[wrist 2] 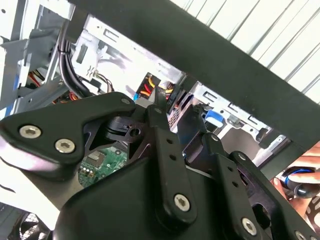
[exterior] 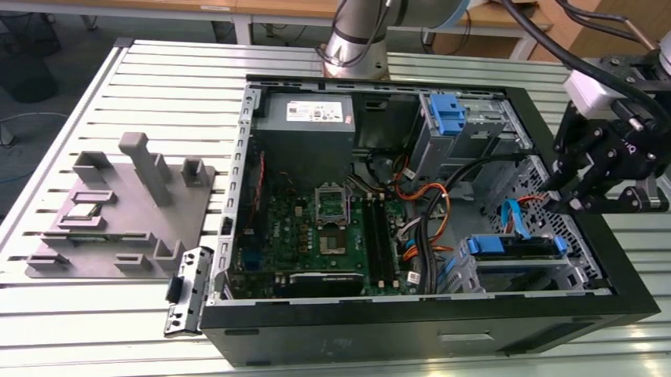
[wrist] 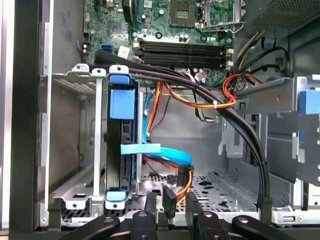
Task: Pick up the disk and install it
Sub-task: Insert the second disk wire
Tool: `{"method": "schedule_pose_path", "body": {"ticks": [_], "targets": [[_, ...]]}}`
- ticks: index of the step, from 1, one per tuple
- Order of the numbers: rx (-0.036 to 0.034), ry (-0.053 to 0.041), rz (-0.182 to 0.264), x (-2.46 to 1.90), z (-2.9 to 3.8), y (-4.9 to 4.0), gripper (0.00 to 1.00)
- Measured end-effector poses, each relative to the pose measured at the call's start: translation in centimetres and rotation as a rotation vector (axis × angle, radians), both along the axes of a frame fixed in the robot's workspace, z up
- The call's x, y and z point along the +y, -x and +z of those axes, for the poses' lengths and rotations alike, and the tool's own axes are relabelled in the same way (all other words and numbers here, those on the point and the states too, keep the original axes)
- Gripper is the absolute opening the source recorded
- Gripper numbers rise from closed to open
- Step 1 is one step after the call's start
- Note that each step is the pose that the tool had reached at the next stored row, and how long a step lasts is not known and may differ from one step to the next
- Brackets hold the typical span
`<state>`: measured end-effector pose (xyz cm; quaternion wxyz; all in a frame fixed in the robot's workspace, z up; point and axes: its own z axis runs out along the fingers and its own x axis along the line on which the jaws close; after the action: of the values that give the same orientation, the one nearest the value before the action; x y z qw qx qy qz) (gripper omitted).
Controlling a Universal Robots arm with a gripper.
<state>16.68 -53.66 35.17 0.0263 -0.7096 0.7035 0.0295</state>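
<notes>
Inside case (exterior: pixel 587 310): disk (wrist: pixel 121 150) seated in bay; cables (wrist: pixel 240 135) alongside.

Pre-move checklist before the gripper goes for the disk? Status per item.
1. gripper empty: ok, fingers apart, nothing held.
2. disk found: ok, standing on edge in its cage.
3. disk fully seated: cannot tell.
4. blue cable clear of the disk: not ok, it runs right beside it.
5. hand away from the case: not ok, it is close to the rim in the second wrist view.
</notes>
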Motion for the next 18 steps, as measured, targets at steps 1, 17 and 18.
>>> {"method": "schedule_pose_path", "body": {"ticks": [1, 17, 18], "targets": [[0.0000, 0.0012, 0.000, 0.01, -0.02, -0.10, 0.37], [0.0055, 0.0197, 0.000, 0.03, -0.58, -0.47, 0.37], [0.0055, 0.0197, 0.000, 0.03, -0.58, -0.47, 0.37]]}}
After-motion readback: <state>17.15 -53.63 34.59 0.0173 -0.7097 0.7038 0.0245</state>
